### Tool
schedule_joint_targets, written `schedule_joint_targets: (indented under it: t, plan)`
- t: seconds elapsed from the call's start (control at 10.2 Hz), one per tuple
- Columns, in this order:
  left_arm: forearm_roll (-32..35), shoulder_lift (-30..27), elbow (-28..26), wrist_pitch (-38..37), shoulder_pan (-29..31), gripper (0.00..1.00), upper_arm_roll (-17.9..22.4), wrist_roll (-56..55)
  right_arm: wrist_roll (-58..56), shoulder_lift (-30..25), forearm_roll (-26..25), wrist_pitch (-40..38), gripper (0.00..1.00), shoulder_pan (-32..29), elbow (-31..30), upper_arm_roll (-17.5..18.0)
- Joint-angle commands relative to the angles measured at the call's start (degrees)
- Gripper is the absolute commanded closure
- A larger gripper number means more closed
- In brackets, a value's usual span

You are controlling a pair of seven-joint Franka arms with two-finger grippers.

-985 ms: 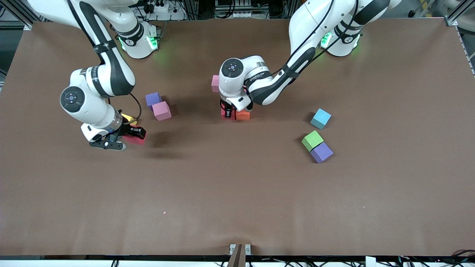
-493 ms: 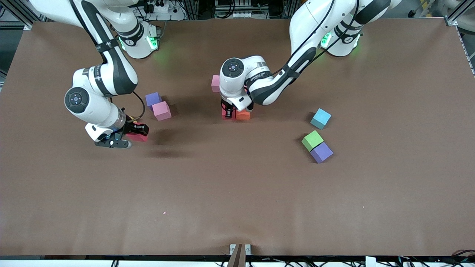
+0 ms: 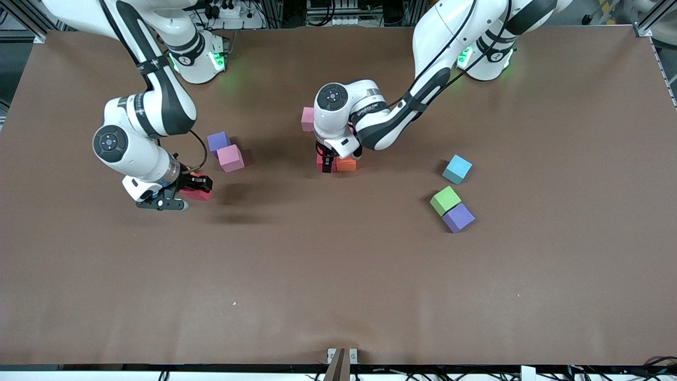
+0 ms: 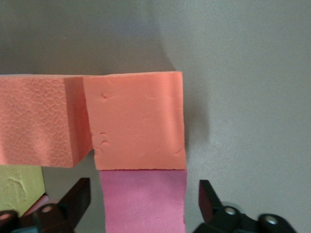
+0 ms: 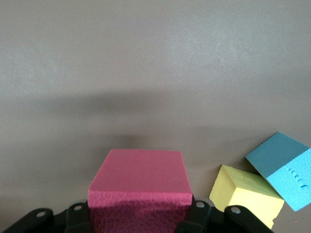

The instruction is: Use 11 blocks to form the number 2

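My left gripper stands open astride a red block that lies on the table, with a gap at each finger. That red block touches an orange block, and a second orange block and a yellow block lie beside them. In the front view the red block, the orange block and a pink block show round the left hand, which hides the other blocks of the number 2. My right gripper is shut on another red block well above the table.
A purple block and a pink block lie near the right arm. A light blue block, a green cube and a purple block lie toward the left arm's end. A yellow block and a blue block lie near the right gripper.
My left gripper has opened and let go of the red block beside the orange one. The right gripper has shifted a little with its red block.
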Motion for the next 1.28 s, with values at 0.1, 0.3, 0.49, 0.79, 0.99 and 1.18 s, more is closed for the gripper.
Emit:
schedule_joint_targets:
  t: [0.1, 0.3, 0.49, 0.79, 0.99, 1.18]
  plan:
    - [1.5, -3.1, -1.3, -0.2, 0.6, 0.00, -0.5, -0.3, -2.8, -0.9, -0.1, -2.5, 0.61, -0.2, 0.2, 3.5]
    - [1.4, -4.5, -1.3, -1.3, 0.6, 0.00, -1.4, -0.3, -3.5, -1.5, -0.1, -2.5, 0.61, -0.1, 0.3, 7.0]
    - [1.2, -6.9, -1.3, -3.1, 0.6, 0.00, -1.6, -0.2, -10.8, -1.3, -0.2, -2.5, 0.61, 0.4, 0.3, 7.9]
    - [0.8, -11.1, -1.1, -6.8, 3.1, 0.00, -1.8, 5.9, -25.6, -1.7, -0.3, -2.6, 0.63, 0.9, -0.2, 7.9]
    - [0.7, -13.1, -0.9, -7.1, 5.6, 0.00, -1.8, 11.8, -33.6, -0.7, -0.2, -2.4, 0.64, 0.3, -0.2, 7.8]
    - [0.7, -14.0, -0.8, -7.8, 8.3, 0.00, -1.9, 17.7, -39.4, -0.2, -0.7, -0.4, 0.64, 0.8, 0.0, 7.7]
